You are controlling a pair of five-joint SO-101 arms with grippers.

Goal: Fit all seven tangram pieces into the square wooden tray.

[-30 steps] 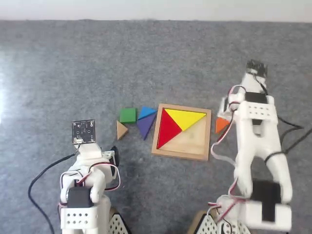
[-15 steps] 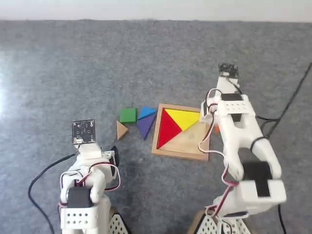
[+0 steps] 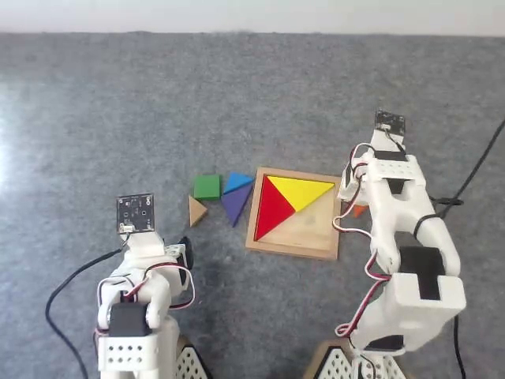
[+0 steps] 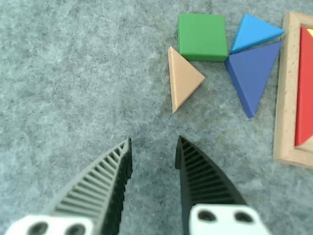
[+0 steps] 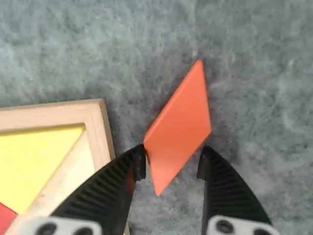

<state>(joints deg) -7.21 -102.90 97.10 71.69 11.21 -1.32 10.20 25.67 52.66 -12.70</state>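
The square wooden tray (image 3: 293, 243) holds a red triangle (image 3: 272, 210) and a yellow triangle (image 3: 301, 191). Left of it on the carpet lie a green square (image 3: 207, 186), a light blue triangle (image 3: 237, 182), a dark blue triangle (image 3: 234, 204) and a tan triangle (image 3: 196, 210). An orange parallelogram (image 5: 181, 125) lies just off the tray's right side (image 5: 100, 127). My right gripper (image 5: 171, 157) is open, its fingers close on either side of that piece's near end. My left gripper (image 4: 154, 142) is open above bare carpet, short of the tan triangle (image 4: 183, 78).
Grey carpet covers the whole table. The tray's lower-right half is bare wood (image 3: 304, 229). In the left wrist view the green square (image 4: 202, 36) and both blue triangles (image 4: 252, 73) sit close together beside the tray's edge (image 4: 286, 98). Cables trail from both arms.
The right arm swung left over the tray's right edge, then came back right over the orange parallelogram. The left arm and the pieces have stayed put.
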